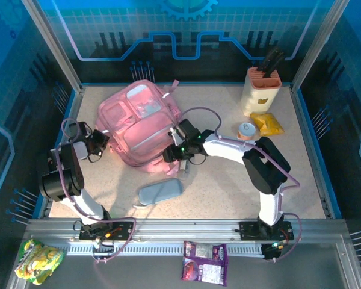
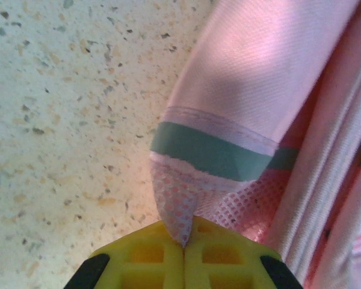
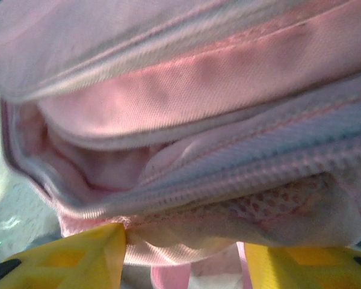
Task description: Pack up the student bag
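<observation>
The speckled table [image 1: 228, 192] carries most things, and the student bag [image 1: 138, 120] lies flat on its far left part, front pockets up, by far the biggest thing there. At the far right corner stands a cream block [image 1: 262, 91] with black handles sticking out of its top. A grey-blue pencil case [image 1: 160, 192] lies just in front of the bag, apart from it. A yellow packet [image 1: 268, 124] rests near the block, with a small round tin [image 1: 246, 130] just beside it. The left gripper [image 2: 183, 244] is at the bag's left edge, its yellow fingers pressed together and pinching a mesh corner of the bag. The right gripper [image 3: 183, 256] is at the bag's near right edge; its fingers stand apart with a bunched fold of pink fabric between them, and I cannot tell whether they squeeze it.
</observation>
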Action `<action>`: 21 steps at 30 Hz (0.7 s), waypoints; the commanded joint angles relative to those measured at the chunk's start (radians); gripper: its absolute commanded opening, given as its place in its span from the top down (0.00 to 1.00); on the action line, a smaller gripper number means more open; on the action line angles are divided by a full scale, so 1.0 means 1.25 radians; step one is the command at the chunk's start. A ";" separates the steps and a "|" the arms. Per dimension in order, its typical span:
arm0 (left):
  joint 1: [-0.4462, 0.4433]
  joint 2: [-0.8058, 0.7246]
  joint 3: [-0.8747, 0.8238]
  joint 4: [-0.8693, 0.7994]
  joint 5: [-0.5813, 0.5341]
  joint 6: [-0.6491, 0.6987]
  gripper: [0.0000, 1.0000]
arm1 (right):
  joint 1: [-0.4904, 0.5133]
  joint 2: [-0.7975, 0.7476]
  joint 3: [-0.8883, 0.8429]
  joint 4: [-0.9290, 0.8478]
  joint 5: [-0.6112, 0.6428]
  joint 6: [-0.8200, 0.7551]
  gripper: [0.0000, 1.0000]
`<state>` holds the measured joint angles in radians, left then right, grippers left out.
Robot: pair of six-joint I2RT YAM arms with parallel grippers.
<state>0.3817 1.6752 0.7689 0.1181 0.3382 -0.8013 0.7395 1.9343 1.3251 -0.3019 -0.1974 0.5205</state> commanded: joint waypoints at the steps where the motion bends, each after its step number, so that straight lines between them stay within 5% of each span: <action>1: -0.030 -0.080 -0.026 -0.005 0.048 -0.033 1.00 | -0.060 0.066 0.107 0.038 0.070 -0.077 0.43; 10: -0.172 -0.161 -0.074 0.046 0.032 -0.173 1.00 | -0.169 0.226 0.393 -0.064 0.049 -0.173 0.40; 21: -0.340 -0.251 -0.121 0.043 -0.089 -0.338 1.00 | -0.151 0.003 0.228 -0.172 0.071 -0.189 0.31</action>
<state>0.0063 1.4086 0.6376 0.1204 0.2070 -1.1282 0.5091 2.0197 1.6539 -0.4377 -0.1009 0.2966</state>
